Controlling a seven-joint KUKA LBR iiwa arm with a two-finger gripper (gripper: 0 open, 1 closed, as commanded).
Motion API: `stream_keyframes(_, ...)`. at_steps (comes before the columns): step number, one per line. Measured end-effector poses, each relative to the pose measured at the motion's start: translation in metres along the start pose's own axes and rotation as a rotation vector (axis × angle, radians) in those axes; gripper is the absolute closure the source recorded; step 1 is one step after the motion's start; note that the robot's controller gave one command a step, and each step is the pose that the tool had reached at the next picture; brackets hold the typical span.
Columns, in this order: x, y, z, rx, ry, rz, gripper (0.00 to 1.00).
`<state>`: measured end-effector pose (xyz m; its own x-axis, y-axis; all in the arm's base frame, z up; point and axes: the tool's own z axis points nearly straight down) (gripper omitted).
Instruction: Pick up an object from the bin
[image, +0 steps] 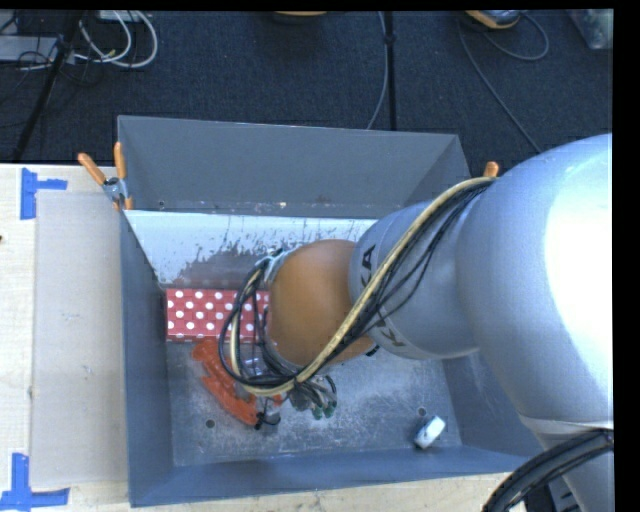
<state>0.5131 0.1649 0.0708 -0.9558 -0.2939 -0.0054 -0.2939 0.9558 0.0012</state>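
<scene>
The middle of the grey metal bin (140, 380) is taken up by the silver robot arm (520, 270) reaching in from the right, with its orange wrist cover (310, 300) and looped black and yellow cables (240, 340). The far left of the floor is blocked by a flat red box with white dots (200, 313), set against the sloped far wall. Just nearer lies an orange-red elongated thing (222, 385), partly hidden under the cables. A small white piece (430, 432) sits near the right near corner. Bare floor is left along the near wall between these two, and in the near left corner.
</scene>
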Motion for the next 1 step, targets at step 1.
stream_keyframes(1, -0.0142, -0.0055, -0.1488, 0.0, -0.003, 0.04, 1.0)
